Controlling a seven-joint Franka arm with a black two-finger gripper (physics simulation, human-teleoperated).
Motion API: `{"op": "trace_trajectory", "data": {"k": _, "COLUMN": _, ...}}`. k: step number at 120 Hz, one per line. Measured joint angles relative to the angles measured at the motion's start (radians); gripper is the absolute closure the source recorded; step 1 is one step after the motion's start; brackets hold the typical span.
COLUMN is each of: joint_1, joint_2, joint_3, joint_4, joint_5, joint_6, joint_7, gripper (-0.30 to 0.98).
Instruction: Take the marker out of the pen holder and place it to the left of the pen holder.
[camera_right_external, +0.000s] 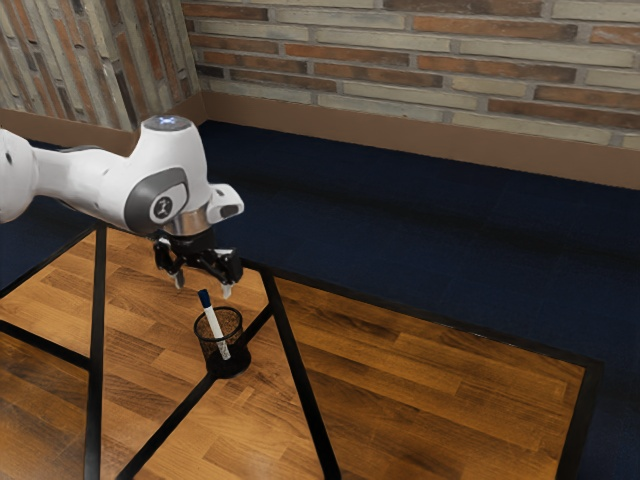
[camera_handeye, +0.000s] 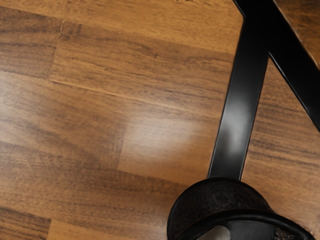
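The marker (camera_right_external: 217, 328) leans in the cup (camera_right_external: 237, 348), its blue end poking up, so it looks easy to grab. The pincer (camera_right_external: 203, 287) is wide open and empty above, maybe to fit around it.

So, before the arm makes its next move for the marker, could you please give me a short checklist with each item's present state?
1. Gripper open: ok, its fingers stand apart.
2. Pen holder upright on the table: ok.
3. Marker within reach of a grasp from above: ok, I think, as its dark blue cap stands above the rim.
4. Marker straight upright: not ok, it leans inside the holder.
5. Fingers lined up on both sides of the cap: cannot tell, the depth is unclear.
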Motion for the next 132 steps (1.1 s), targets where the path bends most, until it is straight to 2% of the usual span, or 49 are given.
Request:
{"op": "trace_trajectory", "data": {"k": 8, "joint_1": -0.006, "joint_2": 0.008, "joint_3": -0.006, "joint_4": -0.005, "joint_5": -0.002, "joint_6": 0.031, "joint_7": 0.023, "gripper": 0.00}}
{"op": "trace_trajectory", "data": {"k": 27, "joint_1": 0.053, "joint_2": 0.025, "joint_3": -0.004, "joint_4": 0.001, "joint_5": -0.007, "joint_6": 0.080, "joint_7": 0.073, "gripper": 0.00}}
{"op": "trace_trajectory", "data": {"k": 52, "joint_1": 0.051, "joint_2": 0.062, "joint_3": -0.005, "joint_4": 0.002, "joint_5": -0.012, "joint_6": 0.128, "joint_7": 0.121, "gripper": 0.00}}
{"op": "trace_trajectory", "data": {"k": 132, "joint_1": 0.056, "joint_2": -0.054, "joint_3": -0.026, "joint_4": -0.139, "joint_5": -0.059, "joint_6": 0.175, "joint_7": 0.185, "gripper": 0.00}}
